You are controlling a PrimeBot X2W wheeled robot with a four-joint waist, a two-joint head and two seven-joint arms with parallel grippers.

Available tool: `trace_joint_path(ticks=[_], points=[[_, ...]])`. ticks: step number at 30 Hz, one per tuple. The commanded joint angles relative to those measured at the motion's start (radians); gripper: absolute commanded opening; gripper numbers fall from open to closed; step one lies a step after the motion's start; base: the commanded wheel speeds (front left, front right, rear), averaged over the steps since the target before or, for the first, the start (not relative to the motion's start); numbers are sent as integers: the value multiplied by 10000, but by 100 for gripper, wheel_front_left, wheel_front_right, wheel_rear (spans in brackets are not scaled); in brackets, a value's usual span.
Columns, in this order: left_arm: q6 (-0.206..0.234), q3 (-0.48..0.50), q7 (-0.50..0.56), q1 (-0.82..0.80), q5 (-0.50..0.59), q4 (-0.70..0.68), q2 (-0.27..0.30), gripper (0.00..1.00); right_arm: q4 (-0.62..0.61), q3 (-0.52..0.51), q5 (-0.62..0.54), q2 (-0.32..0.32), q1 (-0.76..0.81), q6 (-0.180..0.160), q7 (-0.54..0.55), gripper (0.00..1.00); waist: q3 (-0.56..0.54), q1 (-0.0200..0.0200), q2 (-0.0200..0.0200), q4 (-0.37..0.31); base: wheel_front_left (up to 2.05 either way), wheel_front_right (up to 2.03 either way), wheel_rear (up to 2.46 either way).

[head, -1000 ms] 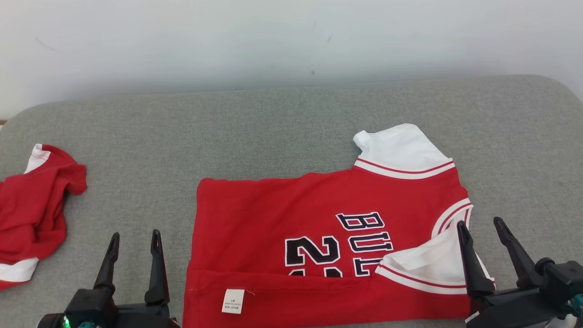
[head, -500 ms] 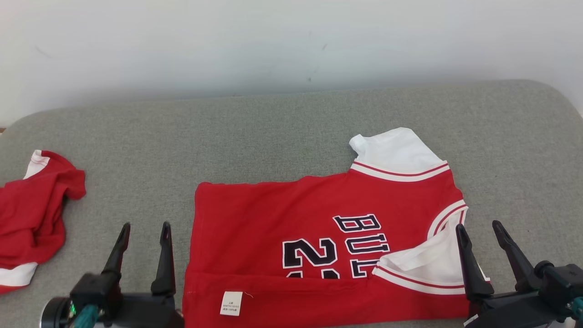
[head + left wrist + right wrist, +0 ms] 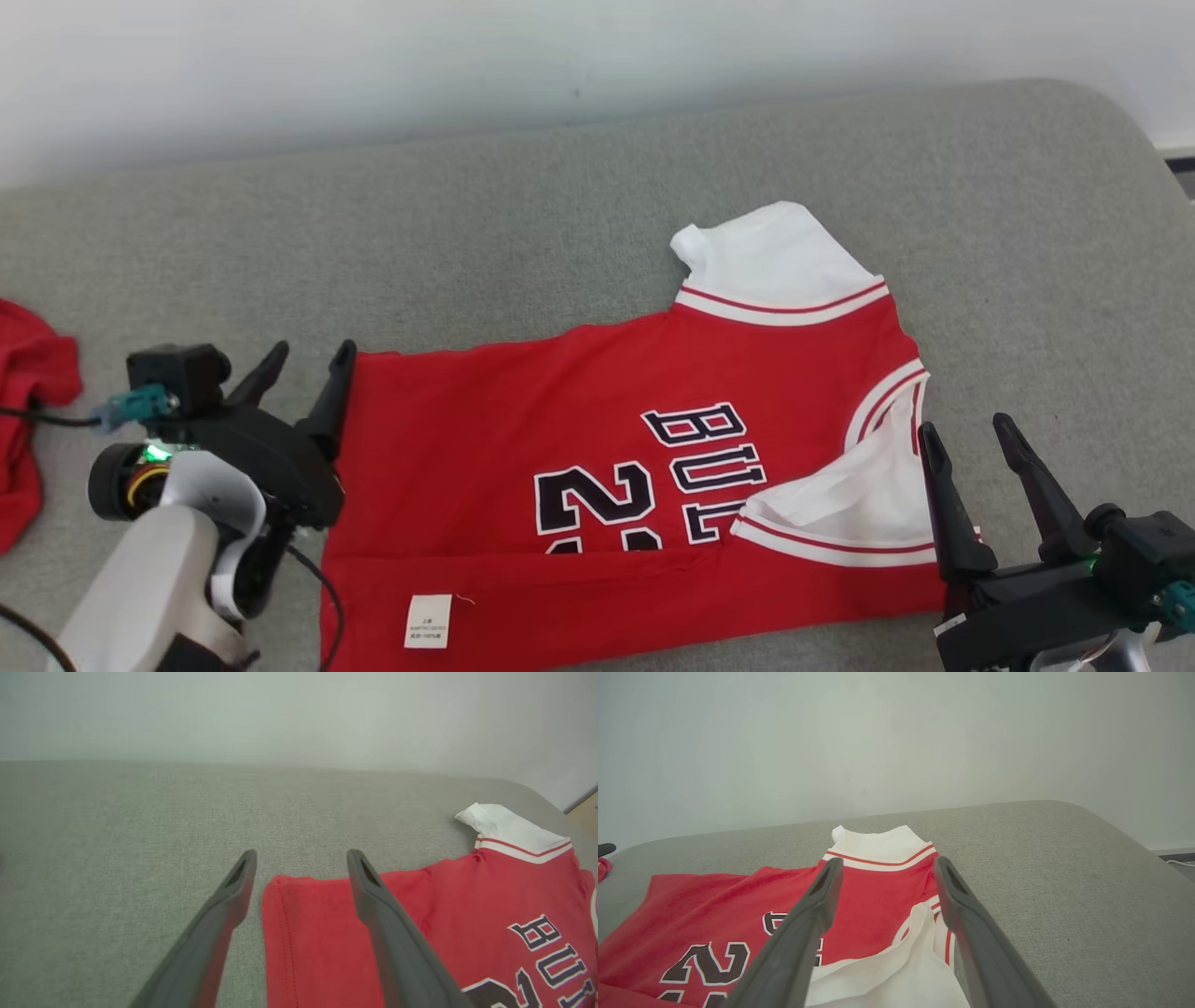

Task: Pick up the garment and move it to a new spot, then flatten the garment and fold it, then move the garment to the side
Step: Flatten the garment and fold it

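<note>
- This is an indoor room, plainly furnished. Whether it is a home or a test room cannot be told.
- A broad padded surface (image 3: 560, 233) covered in grey woven cloth, with rounded corners, reads as upholstered furniture rather than a workbench.
- Behind it stands a bare pale wall (image 3: 467, 56) with a few small dark scuffs.
- A red basketball jersey (image 3: 560, 420) lies spread on the cloth, and a second red garment (image 3: 28, 401) lies crumpled near its left end.
- Past the right end are a wood-toned floor patch (image 3: 586, 812) and a white cable (image 3: 1181, 862).
</note>
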Motion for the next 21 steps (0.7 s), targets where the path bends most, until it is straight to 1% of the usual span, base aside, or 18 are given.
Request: trace_joint_path(ticks=[1, 5, 9, 15, 21], points=[[-99, 100, 91, -226, -164, 328, 78, 100, 44, 15, 78, -7, -124, -8, -93, 100, 447, -1, 0, -336, 0, 0, 0], [-513, 220, 534, -711, -594, 1423, 132, 100, 238, 70, 126, 36, -308, -7, -284, 100, 713, -1, 0, -492, 0, 0, 0], [-749, 294, 506, -819, -795, 2051, 240, 100, 406, 58, 135, 107, -411, -8, -466, 100, 896, -1, 0, -582, 0, 0, 0], [-928, 277, 320, -864, -851, 2602, 309, 100, 568, 39, 192, 169, -526, -8, -633, 100, 1142, -1, 0, -581, 0, 0, 0], [-1004, 288, -58, -1004, -881, 2951, 209, 100, 631, 40, 277, 119, -664, -8, -730, 100, 1382, -1, 0, -586, 0, 0, 0]])
